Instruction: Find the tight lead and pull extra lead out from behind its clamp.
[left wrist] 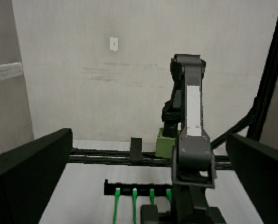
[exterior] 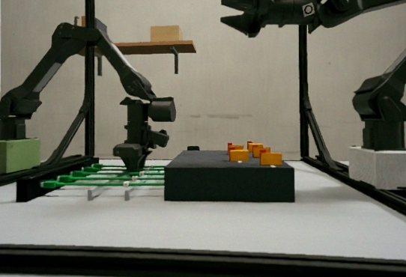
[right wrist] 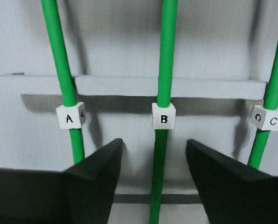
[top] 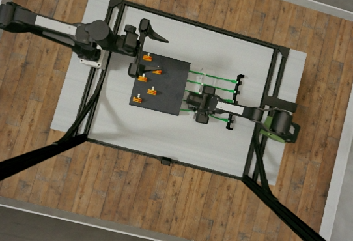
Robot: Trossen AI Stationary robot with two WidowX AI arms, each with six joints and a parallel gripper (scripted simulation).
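Green lead B (right wrist: 166, 55) runs between the two spread fingers of my right gripper (right wrist: 154, 145) (exterior: 134, 168), with a gap on each side. The gripper points down and is part-way open, holding nothing. Lead A (right wrist: 57, 45) lies outside the left finger and lead C (right wrist: 273, 85) outside the right one. White tags show the letters A, B and C. My left gripper (top: 164, 55) (exterior: 222, 10) (left wrist: 150, 138) is wide open and empty, high above the dark box (top: 166, 88) (exterior: 228, 184). Several orange handles (top: 152, 92) (exterior: 270, 159) sit on the box; their letters are unreadable.
The leads run from the box to a black socket bar (top: 229, 127) (left wrist: 110, 189). A pale low rail (right wrist: 210, 88) crosses under the leads. The right arm hides part of them in the top view. A black frame (top: 202, 27) edges the table.
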